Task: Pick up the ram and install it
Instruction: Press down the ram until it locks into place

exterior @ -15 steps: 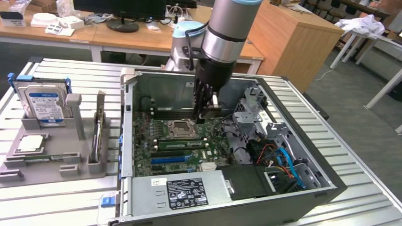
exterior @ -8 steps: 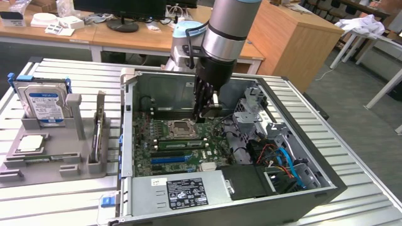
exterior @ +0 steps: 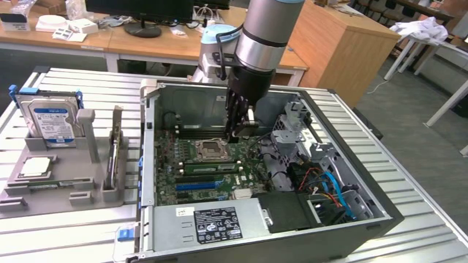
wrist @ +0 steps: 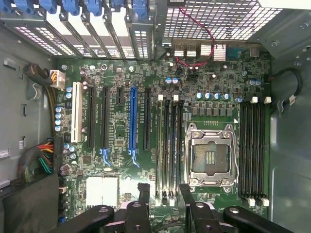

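1. Basically one arm w/ one gripper (exterior: 241, 135). It hangs inside the one PC case (exterior: 314, 244), over the mobo, by the far-right corner of the CPU socket (exterior: 211, 149) as the ext. view shows it.
2. The gripper is released. In the wrist view its two black fingers (wrist: 144, 194) stand spread, w/ bare board in the gap and nothing between them.
3. The ram (exterior: 210, 167) is one green stick w/ dark chips, lying along a slot just near of the socket and apart from the gripper. Its end clips are too small to read. A strip right beside it could be a 2nd stick or a bare slot.
4. Two slot banks flank the socket. The wrist view gives four black slots in one bank (wrist: 253, 150). The other bank (wrist: 170, 145) is there too, but its contents are hard to read. There is also one long blue slot (wrist: 133, 121).
5. At the ext. view's left, one grey rack (exterior: 66, 171) sits on the slatted table (exterior: 73, 233). It holds one blue-labelled HDD (exterior: 50, 121) upright and one square silver chip (exterior: 35, 167) lying flat.
6. One thin upright piece (exterior: 114, 153) stands in the rack; can't tell whether it is a board or part of the rack.
7. The arm's upper part is cut off at the frame top.
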Controlling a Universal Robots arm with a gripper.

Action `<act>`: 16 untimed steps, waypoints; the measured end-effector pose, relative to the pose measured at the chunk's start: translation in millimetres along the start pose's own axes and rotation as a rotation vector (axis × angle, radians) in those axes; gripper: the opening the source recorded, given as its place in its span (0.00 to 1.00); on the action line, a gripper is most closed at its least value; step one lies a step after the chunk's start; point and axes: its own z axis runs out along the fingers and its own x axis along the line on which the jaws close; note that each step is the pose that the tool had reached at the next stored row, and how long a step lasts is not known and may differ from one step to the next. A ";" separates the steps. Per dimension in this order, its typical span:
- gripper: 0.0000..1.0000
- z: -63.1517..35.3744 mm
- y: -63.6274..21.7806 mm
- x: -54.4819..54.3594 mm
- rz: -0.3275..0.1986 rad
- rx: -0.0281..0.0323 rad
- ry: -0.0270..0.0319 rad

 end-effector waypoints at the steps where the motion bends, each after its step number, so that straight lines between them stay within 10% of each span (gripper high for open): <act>1: 0.37 0.0 0.0 0.0 0.000 0.0000 0.0000; 9: 0.11 0.0 0.0 0.0 0.000 0.0000 0.0000; 16: 0.11 0.0 0.0 0.0 0.000 0.0000 0.0000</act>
